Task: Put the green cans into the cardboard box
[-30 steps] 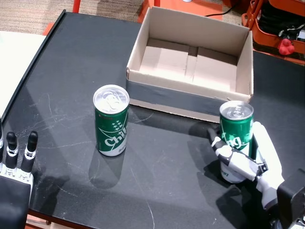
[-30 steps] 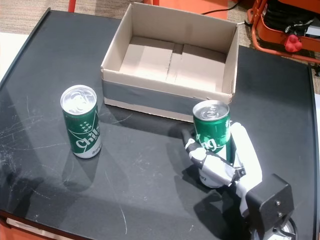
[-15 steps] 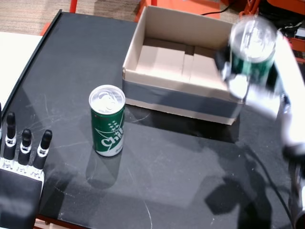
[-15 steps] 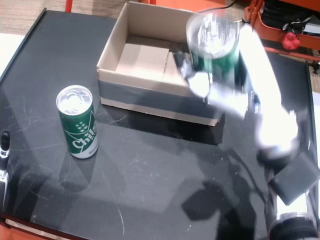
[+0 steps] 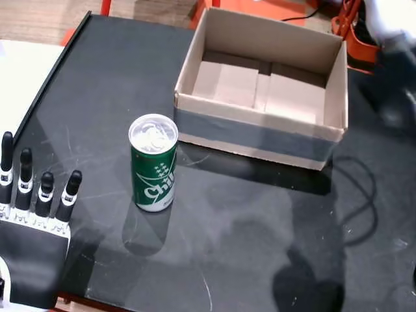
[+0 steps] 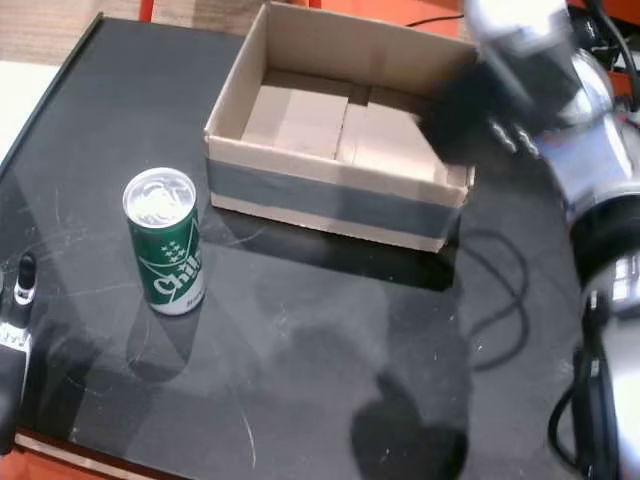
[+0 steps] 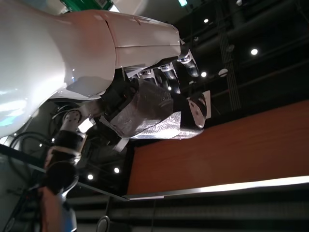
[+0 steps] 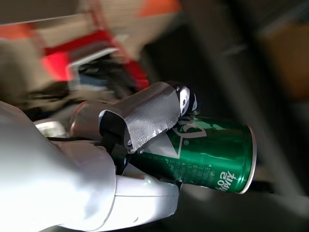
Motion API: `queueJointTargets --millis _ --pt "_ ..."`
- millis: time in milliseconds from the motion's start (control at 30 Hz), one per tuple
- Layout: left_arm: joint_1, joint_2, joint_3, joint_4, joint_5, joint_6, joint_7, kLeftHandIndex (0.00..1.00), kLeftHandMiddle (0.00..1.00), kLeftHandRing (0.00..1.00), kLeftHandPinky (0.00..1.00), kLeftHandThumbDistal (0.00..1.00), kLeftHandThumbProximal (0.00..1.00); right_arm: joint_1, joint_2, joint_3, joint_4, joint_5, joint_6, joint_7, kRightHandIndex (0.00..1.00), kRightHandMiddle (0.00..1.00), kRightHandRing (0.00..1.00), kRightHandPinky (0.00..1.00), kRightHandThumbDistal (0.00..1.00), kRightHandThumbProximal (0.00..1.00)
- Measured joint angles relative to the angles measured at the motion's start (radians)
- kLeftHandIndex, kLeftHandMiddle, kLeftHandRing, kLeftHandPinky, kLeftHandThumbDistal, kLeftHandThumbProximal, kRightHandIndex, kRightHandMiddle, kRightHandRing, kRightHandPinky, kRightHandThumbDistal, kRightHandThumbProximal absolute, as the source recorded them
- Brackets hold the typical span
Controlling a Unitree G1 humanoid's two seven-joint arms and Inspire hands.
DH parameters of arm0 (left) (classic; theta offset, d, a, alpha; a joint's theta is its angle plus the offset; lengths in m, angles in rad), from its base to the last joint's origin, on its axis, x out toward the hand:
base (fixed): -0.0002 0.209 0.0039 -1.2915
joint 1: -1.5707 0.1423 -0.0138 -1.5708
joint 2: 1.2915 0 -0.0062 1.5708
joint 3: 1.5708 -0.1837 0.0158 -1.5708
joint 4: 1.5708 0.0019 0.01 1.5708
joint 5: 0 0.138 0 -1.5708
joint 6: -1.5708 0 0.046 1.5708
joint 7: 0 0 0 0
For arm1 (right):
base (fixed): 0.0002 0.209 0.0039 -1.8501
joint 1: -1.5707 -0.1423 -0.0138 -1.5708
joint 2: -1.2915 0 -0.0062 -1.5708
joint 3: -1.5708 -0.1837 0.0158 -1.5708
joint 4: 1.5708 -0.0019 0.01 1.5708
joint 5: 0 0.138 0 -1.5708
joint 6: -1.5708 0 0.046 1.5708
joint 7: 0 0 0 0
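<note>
- Two green cans show in all. One green can [image 5: 153, 162] stands upright on the black table [image 5: 260, 227], seen in both head views, well apart from either hand and just in front of the box's near left corner without touching it.
- The second can [image 8: 207, 152] appears only in the right wrist view, lying sideways in the picture, with the right hand [image 8: 140, 121] wrapped round it: a taped finger lies across its upper side and the palm is below.
- One cardboard box [image 5: 260, 91] sits open at the far side of the table; its floor shows only its folded flaps, with no can inside.
- In a head view the right arm [image 6: 560, 90] is a blur above the box's right end; the held can cannot be made out there.
- The left hand [image 5: 32, 227] hovers above the table's near left edge, four fingers [image 5: 45, 188] straight, apart and holding nothing.
- In the left wrist view the left hand shows against a dark ceiling with its fingers likewise free.
</note>
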Motion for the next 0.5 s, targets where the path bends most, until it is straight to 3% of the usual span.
queueJointTargets --millis 33,100,167,200,300,400,433,500 --pt "0.001 -0.001 -0.002 -0.004 -0.001 0.003 0.000 0.76 0.66 0.78 0.88 0.27 0.43 -0.023 0.000 0.023 0.027 -0.017 0.052 -0.014 0.00 0.00 0.01 0.33 0.09 0.19" --pt "0.004 -0.004 -0.006 -0.010 -0.004 0.012 0.000 0.77 0.66 0.79 0.88 0.25 0.42 -0.048 -0.001 0.074 0.061 -0.057 0.142 -0.039 0.00 0.00 0.00 0.34 0.11 0.21" --pt "0.009 -0.008 -0.013 -0.029 -0.012 0.032 0.000 0.76 0.66 0.78 0.87 0.26 0.41 -0.053 0.000 0.148 0.099 -0.119 0.248 -0.060 0.00 0.00 0.02 0.35 0.20 0.05" --pt "0.012 -0.009 -0.013 -0.035 -0.015 0.033 0.000 0.76 0.66 0.78 0.87 0.27 0.43 -0.054 0.001 0.158 0.103 -0.127 0.267 -0.063 0.00 0.00 0.01 0.35 0.20 0.04" --pt "0.032 -0.020 -0.017 -0.062 -0.029 0.048 -0.001 0.76 0.66 0.79 0.88 0.24 0.49 -0.063 0.016 0.189 0.118 -0.136 0.368 -0.048 0.06 0.08 0.14 0.40 0.18 0.01" --pt "0.049 -0.041 -0.019 -0.086 -0.036 0.044 -0.002 0.74 0.65 0.79 0.88 0.26 0.54 -0.071 0.037 0.202 0.125 -0.136 0.455 0.028 0.05 0.05 0.13 0.38 0.06 0.17" --pt "0.052 -0.045 -0.021 -0.089 -0.036 0.038 -0.002 0.74 0.65 0.79 0.88 0.27 0.55 -0.073 0.041 0.212 0.127 -0.136 0.477 0.059 0.13 0.14 0.22 0.40 0.04 0.18" --pt "0.054 -0.047 -0.022 -0.092 -0.036 0.029 -0.002 0.74 0.65 0.79 0.88 0.26 0.56 -0.080 0.049 0.227 0.131 -0.136 0.511 0.130 0.19 0.18 0.30 0.42 0.06 0.18"
